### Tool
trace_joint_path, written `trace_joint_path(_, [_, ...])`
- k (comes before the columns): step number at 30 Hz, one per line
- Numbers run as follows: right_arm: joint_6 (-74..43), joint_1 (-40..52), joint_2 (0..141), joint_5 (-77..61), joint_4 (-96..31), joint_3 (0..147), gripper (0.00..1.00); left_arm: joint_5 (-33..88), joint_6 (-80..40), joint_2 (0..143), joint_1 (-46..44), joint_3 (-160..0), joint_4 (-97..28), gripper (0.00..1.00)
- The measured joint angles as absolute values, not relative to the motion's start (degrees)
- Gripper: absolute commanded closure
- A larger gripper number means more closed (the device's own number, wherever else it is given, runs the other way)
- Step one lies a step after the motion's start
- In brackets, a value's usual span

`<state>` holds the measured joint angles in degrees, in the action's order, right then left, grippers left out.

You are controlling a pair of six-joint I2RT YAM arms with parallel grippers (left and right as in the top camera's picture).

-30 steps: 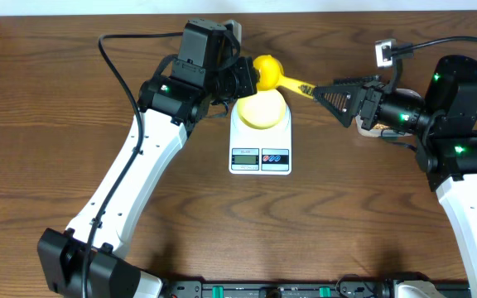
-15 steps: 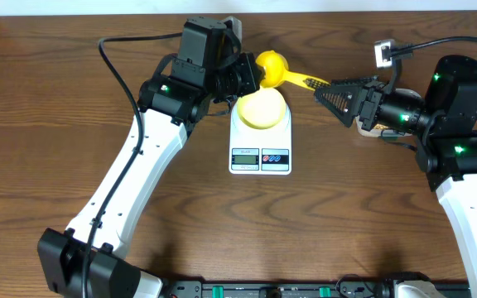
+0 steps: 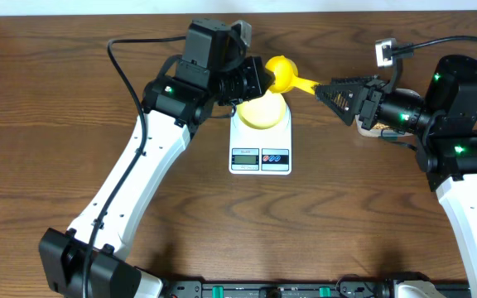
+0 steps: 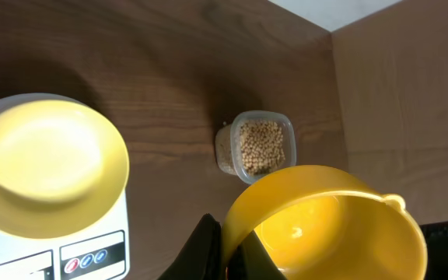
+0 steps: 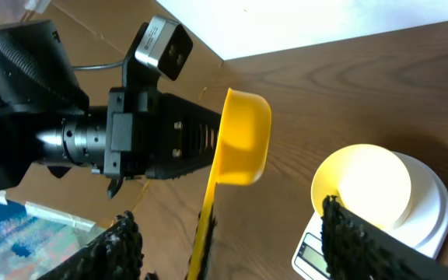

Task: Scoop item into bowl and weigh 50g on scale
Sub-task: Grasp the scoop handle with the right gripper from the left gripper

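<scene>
**left gripper has the scoop, right gripper spread around its handle**

your left gripper point(image 3: 251, 80) is clenched on the cup of the yellow scoop point(image 3: 281, 73), held in the air at the top centre of the overhead frame, just up and right of the bowl point(image 3: 263, 109). the pale bowl sits on the white scale point(image 3: 261, 141) in the middle of the frame; you cannot read the display.

your right gripper point(image 3: 331, 88) is spread wide at the scoop's handle end. in the right wrist view the handle runs down between its fingers point(image 5: 123, 241), touching neither where you can see it.

the beans point(image 4: 259, 146) lie in a clear tub point(image 4: 228, 148) on the table point(image 4: 169, 78), upper centre of the left wrist view, apart from the scale. that view shows the scoop's cup as bare yellow inside.
</scene>
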<state>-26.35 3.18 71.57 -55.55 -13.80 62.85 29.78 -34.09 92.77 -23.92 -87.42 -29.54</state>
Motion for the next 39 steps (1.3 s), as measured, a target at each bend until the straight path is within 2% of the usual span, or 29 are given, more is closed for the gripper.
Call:
trace_joint_path(3, [-26.11, 3.2, 71.72, -55.44, -13.63, 62.85, 0.47, 29.82, -33.12, 92.77, -24.32, -87.42, -29.56, 0.93])
trace_joint_path(7, [-26.33, 3.2, 71.99, -55.33, -13.58, 62.85, 0.54, 29.87, -31.77, 92.77, -24.34, -87.42, -29.56, 0.93])
trace_joint_path(14, [-26.59, 3.29, 72.38, -55.27, -13.61, 62.85, 0.5, 29.65, -29.89, 92.77, -24.34, -87.42, -29.54, 0.93])
trace_joint_path(21, [-26.59, 5.61, 72.49, -55.27, -13.58, 62.85, 0.53, 29.63, -29.52, 92.77, -24.34, -87.42, -29.52, 0.93])
trace_joint_path(26, [-27.0, 6.02, 73.12, -55.27, -13.63, 62.85, 0.64, 29.63, -29.47, 92.77, -24.34, -87.42, -29.52, 0.93])
trace_joint_path(33, [-27.14, 6.02, 73.23, -55.24, -13.8, 62.85, 0.97, 29.19, -28.42, 92.77, -24.34, -87.42, -29.52, 0.93])
trace_joint_path(39, [-27.59, 6.02, 73.25, -54.81, -14.52, 62.85, 0.99, 28.69, -28.01, 92.77, -24.36, -87.42, -29.63, 0.93])
